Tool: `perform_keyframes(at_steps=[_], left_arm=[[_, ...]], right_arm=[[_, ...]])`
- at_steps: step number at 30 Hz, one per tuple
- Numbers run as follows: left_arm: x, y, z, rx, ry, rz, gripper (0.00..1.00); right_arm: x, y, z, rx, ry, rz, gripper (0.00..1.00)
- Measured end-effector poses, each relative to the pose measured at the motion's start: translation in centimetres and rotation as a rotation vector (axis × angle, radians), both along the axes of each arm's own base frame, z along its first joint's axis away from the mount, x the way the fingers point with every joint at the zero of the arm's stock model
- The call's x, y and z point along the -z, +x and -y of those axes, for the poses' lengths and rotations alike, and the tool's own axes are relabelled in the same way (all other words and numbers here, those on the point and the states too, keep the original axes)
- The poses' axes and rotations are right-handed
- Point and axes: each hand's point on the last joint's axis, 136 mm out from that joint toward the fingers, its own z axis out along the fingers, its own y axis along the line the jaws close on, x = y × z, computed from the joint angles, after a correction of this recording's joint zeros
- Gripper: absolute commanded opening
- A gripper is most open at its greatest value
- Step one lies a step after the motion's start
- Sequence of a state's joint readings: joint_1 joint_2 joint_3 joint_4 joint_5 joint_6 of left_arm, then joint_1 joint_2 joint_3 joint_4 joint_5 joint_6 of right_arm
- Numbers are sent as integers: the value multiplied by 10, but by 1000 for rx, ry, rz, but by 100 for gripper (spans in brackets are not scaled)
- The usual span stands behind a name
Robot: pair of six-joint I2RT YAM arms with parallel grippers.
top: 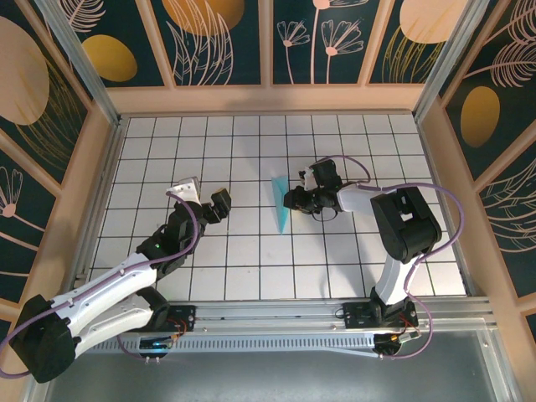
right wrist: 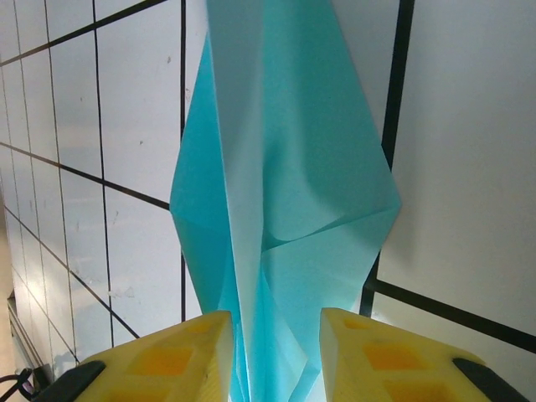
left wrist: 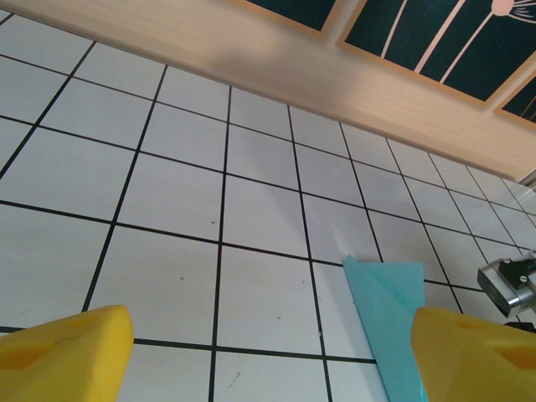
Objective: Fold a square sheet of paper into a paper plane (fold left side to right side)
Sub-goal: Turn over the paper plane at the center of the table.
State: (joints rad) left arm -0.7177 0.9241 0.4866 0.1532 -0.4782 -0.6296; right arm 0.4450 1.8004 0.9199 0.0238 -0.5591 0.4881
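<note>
Right gripper [right wrist: 272,322] straddling paper plane [right wrist: 285,167] near edge, jaws narrow, I can't tell grip; left gripper [left wrist: 272,352] hanging wide, table [left wrist: 167,209] tiles stretching upper left.

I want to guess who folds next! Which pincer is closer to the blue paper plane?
Right. The right pincer sits at the paper plane, a finger on each side of it. The left pincer hangs open off to its left.

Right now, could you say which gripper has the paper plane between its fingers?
The right gripper straddles the paper plane; the left gripper hangs open, apart.
</note>
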Motion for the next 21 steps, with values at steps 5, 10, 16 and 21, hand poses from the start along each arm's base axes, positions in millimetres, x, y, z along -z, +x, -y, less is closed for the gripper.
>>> perform_keyframes(at_steps=[5, 10, 16, 21], left_arm=[[0, 0, 0, 0, -1, 0, 86], [0, 0, 0, 0, -1, 0, 86], [0, 0, 0, 0, -1, 1, 86], [0, 0, 0, 0, -1, 1, 87]], right_arm=[[2, -2, -3, -5, 8, -13, 31], [7, -4, -5, -8, 9, -29, 28], [9, -5, -9, -16, 14, -29, 23], [13, -8, -15, -21, 17, -39, 17]])
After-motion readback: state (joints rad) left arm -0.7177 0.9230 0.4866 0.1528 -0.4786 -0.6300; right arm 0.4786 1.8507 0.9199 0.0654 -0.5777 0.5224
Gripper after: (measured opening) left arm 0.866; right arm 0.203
